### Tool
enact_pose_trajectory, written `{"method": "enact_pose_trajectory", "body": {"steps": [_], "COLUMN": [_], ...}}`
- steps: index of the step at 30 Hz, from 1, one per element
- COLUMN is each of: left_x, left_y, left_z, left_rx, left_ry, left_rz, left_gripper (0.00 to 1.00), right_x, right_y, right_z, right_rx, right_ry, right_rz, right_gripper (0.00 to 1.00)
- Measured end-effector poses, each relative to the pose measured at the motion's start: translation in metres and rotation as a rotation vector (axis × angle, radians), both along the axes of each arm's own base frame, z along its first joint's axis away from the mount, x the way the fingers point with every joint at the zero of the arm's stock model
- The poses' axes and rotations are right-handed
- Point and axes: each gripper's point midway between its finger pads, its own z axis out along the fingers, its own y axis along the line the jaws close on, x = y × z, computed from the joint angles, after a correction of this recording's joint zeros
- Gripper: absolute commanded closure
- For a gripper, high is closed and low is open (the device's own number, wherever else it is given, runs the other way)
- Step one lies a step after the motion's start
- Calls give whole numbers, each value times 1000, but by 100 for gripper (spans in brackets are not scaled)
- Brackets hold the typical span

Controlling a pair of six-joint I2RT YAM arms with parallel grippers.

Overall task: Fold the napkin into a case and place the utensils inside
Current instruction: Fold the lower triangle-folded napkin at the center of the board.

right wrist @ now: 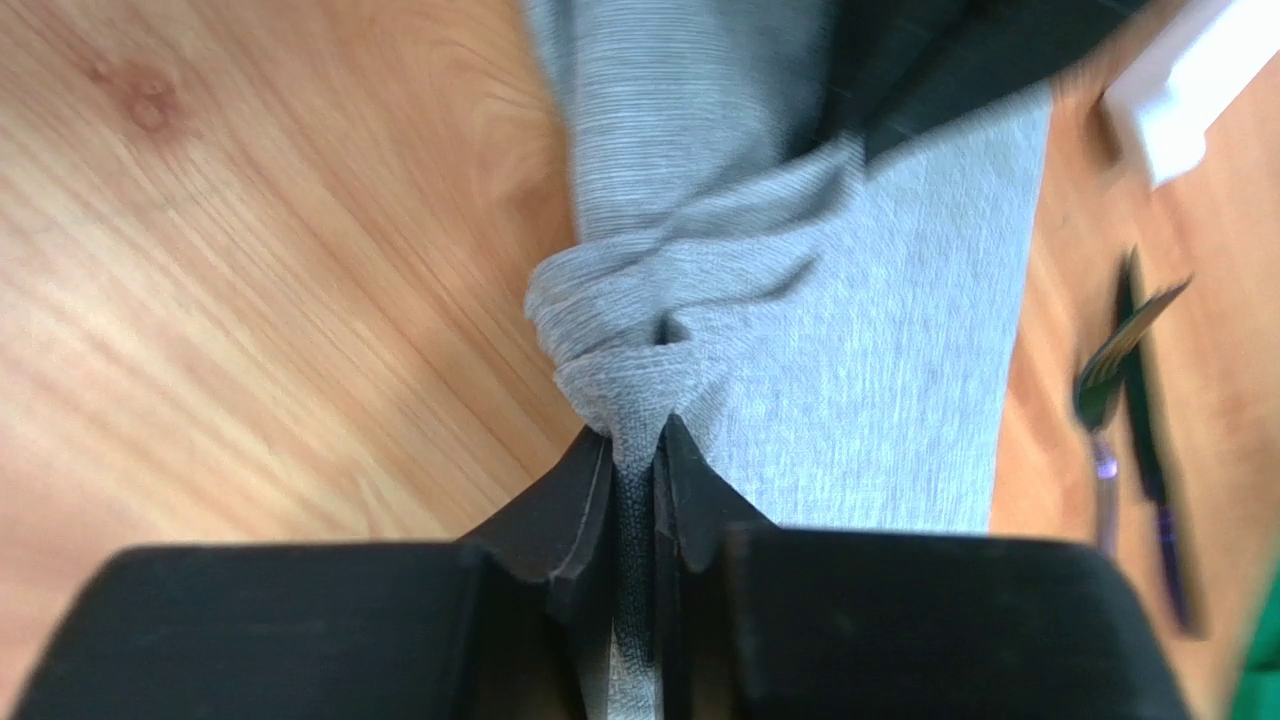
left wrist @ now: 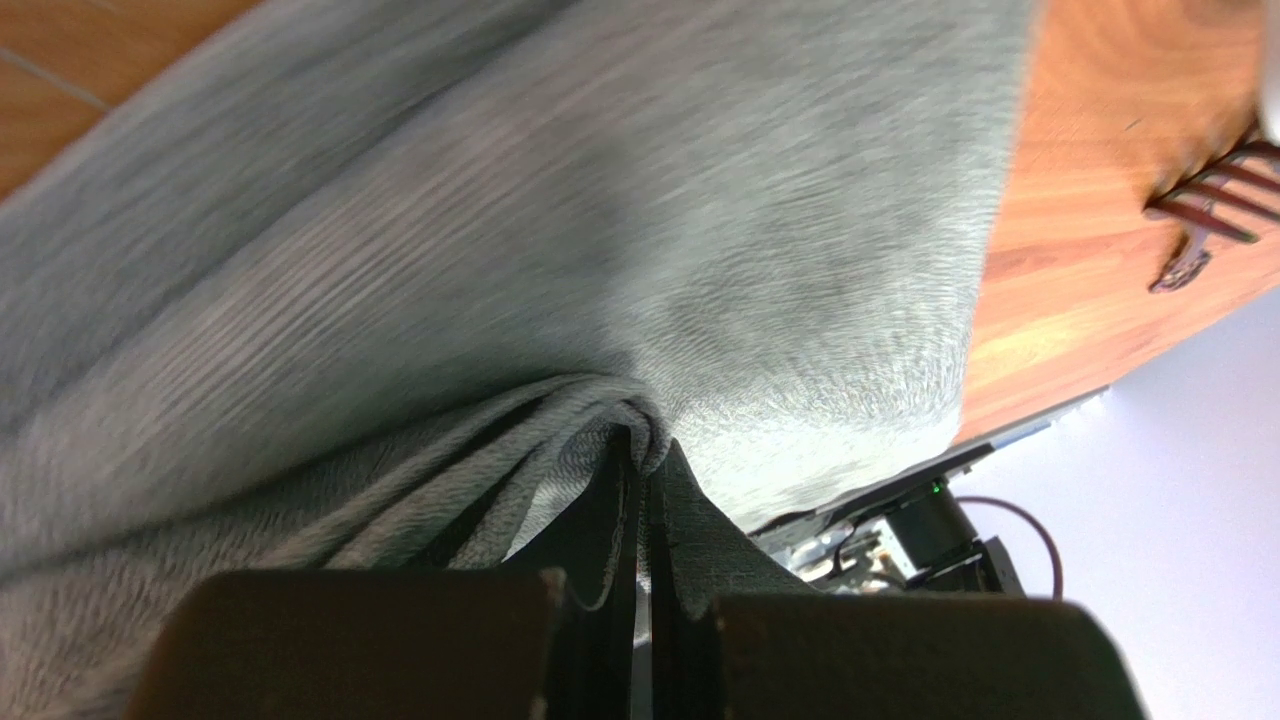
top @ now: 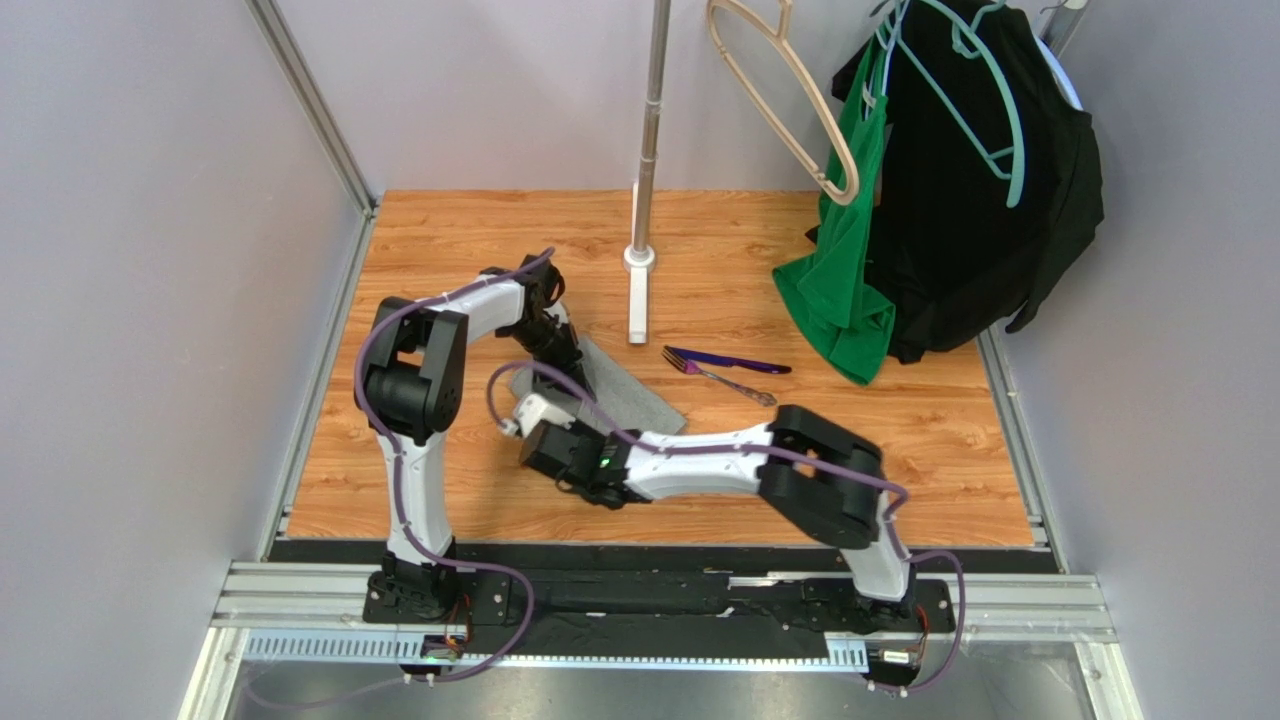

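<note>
The heather-grey napkin (top: 628, 390) lies as a folded strip on the wooden table, left of centre. My left gripper (top: 567, 347) is shut on its far end; in the left wrist view the cloth (left wrist: 601, 225) bunches between the closed jaws (left wrist: 639, 450). My right gripper (top: 529, 426) is shut on the near end, where the napkin (right wrist: 887, 390) puckers into the jaws (right wrist: 639, 446). The utensils lie to the right of the cloth: a dark purple straight piece (top: 736, 363) (right wrist: 1150, 435) and a silvery fork (top: 724, 380) (right wrist: 1104, 383) (left wrist: 1210, 210).
A metal pole on a white foot (top: 642, 285) stands at the back centre. A green garment (top: 839, 285) and a black garment (top: 977, 195) hang on hangers at the back right, reaching the table. Grey walls and metal rails enclose the table (top: 932, 450).
</note>
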Motion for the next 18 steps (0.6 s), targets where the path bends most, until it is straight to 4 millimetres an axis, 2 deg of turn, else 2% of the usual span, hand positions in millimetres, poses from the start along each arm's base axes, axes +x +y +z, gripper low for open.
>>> {"method": "enact_pose_trajectory", "body": {"steps": [2,6,8,10,14,15,17,18], "left_x": [-3,-10,-11,-10,-12,-14,-17,-17], "left_y": [-1,-5,-7,-9,-11,-12,-15,-15], "left_z": [0,0,0,0,0,0,0,0], "left_rx": [0,8,16,31,44,46,55,59], "left_ry": [11,29,28,16,17,22,28,26], "left_rz": [-5,-21,-32,-41,-45,-49,-57,-58], "left_gripper": [100,100,100,100,100,100,100,100], "right_x": [-2,9,14,15,-3,-7,-13,-17], "right_y": [-9,-25,-32,-35,-35,-37,-38,-38], "right_z": [10,39,45,43,27,23,21,23], "right_rx": [118,439,598,711,895,928,1000,1042], "right_ry": [71,232,334,432,630,666,737,774], "right_rz": [-40,-151,-203,-241,-294,-312,-339,-343], "right_gripper": [87,87,88,87,83,78,75,68]}}
